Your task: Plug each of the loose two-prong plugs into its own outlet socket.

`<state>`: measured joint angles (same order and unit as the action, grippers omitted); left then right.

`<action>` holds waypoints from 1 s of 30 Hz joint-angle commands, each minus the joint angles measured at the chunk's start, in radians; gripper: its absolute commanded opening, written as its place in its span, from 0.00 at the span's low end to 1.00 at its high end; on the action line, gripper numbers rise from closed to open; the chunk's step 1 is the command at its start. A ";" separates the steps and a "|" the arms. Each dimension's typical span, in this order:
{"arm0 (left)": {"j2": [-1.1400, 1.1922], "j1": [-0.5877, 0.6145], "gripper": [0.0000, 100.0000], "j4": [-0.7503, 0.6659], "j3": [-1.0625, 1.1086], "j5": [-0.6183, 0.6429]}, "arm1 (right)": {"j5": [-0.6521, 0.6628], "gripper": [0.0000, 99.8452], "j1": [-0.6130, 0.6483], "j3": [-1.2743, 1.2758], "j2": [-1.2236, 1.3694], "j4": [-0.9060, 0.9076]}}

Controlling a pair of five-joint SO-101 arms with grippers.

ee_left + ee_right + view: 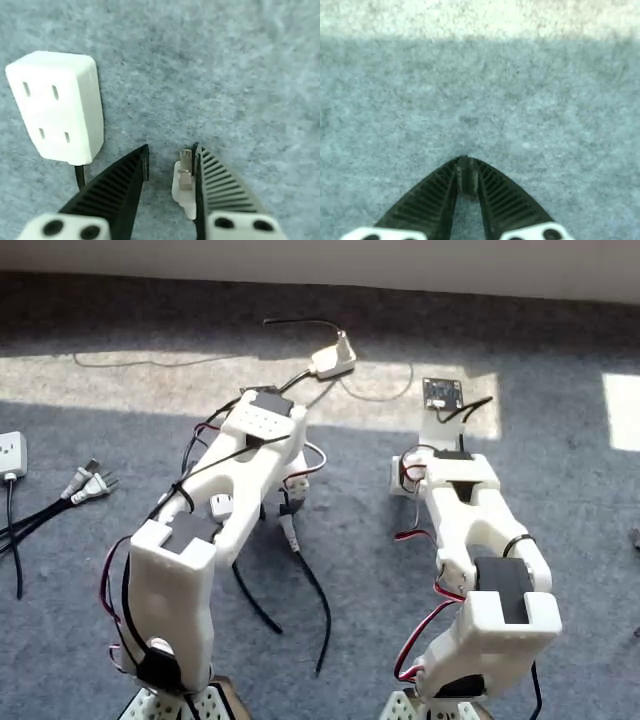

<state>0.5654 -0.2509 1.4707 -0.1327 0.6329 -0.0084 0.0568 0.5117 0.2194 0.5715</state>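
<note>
In the left wrist view, a white outlet block [57, 107] with two pairs of slots lies on the grey carpet, a black cord leaving its near end. My left gripper [170, 155] is open beside it. A white two-prong plug [184, 182] rests against the inner face of one finger [220, 185], apart from the other. In the high view, two more loose plugs [88, 483] lie at the far left next to another white outlet [10, 455]. My right gripper [468, 170] is shut with its tips together just above bare carpet.
A white adapter [333, 358] on a black cable lies at the back, with a small circuit board [442, 392] to its right. Black cords [315, 600] trail across the carpet between the two arms. Sunlight bands the far carpet.
</note>
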 commanded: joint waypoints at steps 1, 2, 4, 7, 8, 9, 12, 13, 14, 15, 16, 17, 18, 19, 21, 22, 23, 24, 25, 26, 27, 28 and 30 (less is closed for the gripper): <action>0.030 -0.019 0.08 -0.009 -0.019 0.005 | 0.009 0.01 0.001 -0.048 0.002 0.002; 0.033 -0.019 0.05 -0.009 -0.025 0.005 | 0.009 0.01 0.001 -0.048 0.002 0.002; 0.035 -0.019 0.00 -0.009 -0.028 0.005 | 0.009 0.01 0.001 -0.048 0.002 0.002; 0.035 -0.019 0.02 -0.008 -0.028 0.005 | 0.009 0.01 0.001 -0.048 0.002 0.002; 0.035 -0.019 0.02 -0.008 -0.028 0.005 | 0.009 0.01 0.001 -0.048 0.002 0.002; 0.035 -0.019 0.02 -0.008 -0.030 0.005 | 0.009 0.01 0.001 -0.048 0.002 0.001; 0.025 -0.018 0.01 -0.008 -0.033 0.002 | 0.009 0.01 0.001 -0.048 0.002 0.001; 0.025 -0.015 0.01 -0.008 -0.044 -0.002 | 0.009 0.01 0.001 -0.048 0.002 0.001; 0.025 -0.010 0.01 -0.008 -0.070 -0.003 | 0.009 0.01 0.001 -0.048 0.002 0.001; 0.025 -0.004 0.01 -0.008 -0.107 -0.017 | 0.009 0.01 0.001 -0.048 0.002 0.001; 0.027 0.008 0.01 -0.008 -0.145 -0.061 | 0.009 0.01 0.001 -0.048 0.002 0.001; 0.033 0.021 0.01 -0.008 -0.183 -0.114 | 0.009 0.01 0.001 -0.048 0.002 0.001; 0.035 0.031 0.01 -0.008 -0.223 -0.161 | 0.009 0.01 0.001 -0.048 0.002 0.001; 0.035 0.042 0.01 -0.012 -0.252 -0.198 | 0.009 0.01 0.001 -0.048 0.002 0.001; 0.035 0.059 0.01 -0.015 -0.308 -0.259 | 0.009 0.01 0.001 -0.048 0.002 0.001; 0.035 0.062 0.01 -0.015 -0.328 -0.288 | 0.009 0.01 0.001 -0.048 0.002 0.001; 0.035 0.062 0.01 -0.015 -0.351 -0.324 | 0.009 0.01 0.001 -0.048 0.002 0.001; 0.036 0.061 0.01 -0.015 -0.369 -0.368 | 0.009 0.01 0.001 -0.048 0.002 0.001; 0.036 0.059 0.01 -0.015 -0.381 -0.413 | 0.009 0.01 0.001 -0.048 0.002 0.001; 0.036 0.058 0.01 -0.015 -0.389 -0.454 | 0.009 0.01 0.001 -0.048 0.002 0.001; 0.036 0.058 0.02 -0.017 -0.389 -0.491 | 0.009 0.01 0.001 -0.048 0.002 0.001; 0.038 0.059 0.02 -0.017 -0.390 -0.526 | 0.009 0.01 0.001 -0.048 0.002 0.001; 0.047 0.059 0.02 -0.017 -0.392 -0.603 | 0.009 0.01 0.001 -0.048 0.002 0.001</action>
<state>0.6160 -0.2048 1.4630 -0.4826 0.1649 -0.0084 0.0568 0.5117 0.2194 0.5715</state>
